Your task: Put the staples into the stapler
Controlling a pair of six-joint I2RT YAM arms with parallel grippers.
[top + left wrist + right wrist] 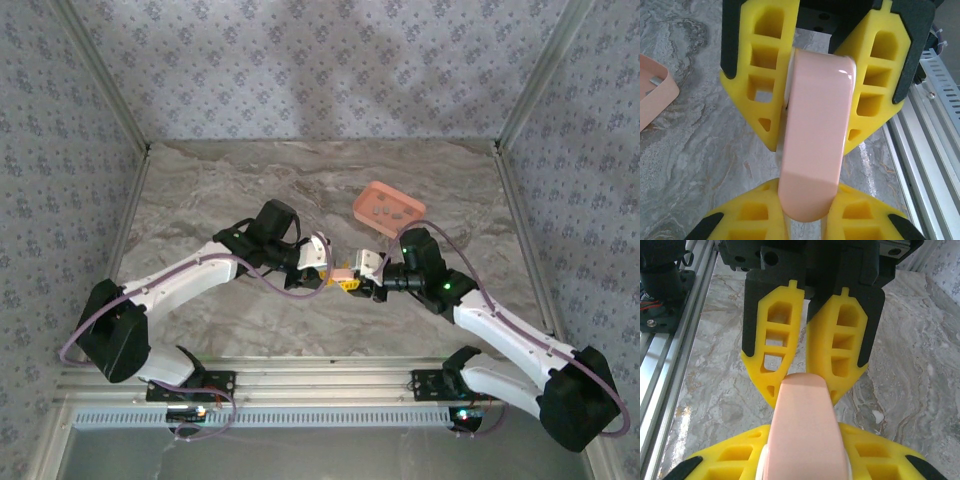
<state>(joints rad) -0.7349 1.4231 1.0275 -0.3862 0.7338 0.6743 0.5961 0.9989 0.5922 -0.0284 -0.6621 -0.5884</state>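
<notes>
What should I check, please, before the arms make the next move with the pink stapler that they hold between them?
1. Grip of the left gripper on the stapler: ok, shut on one end.
2. Grip of the right gripper: ok, it seems closed against both sides of the other end.
3. Stapler opened for loading: not ok, its pink top seems to lie closed.
4. The staples ready: ok, lying in the tray beyond the right gripper.
5. One gripper free to fetch a strip: not ok, both are on the stapler.
</notes>
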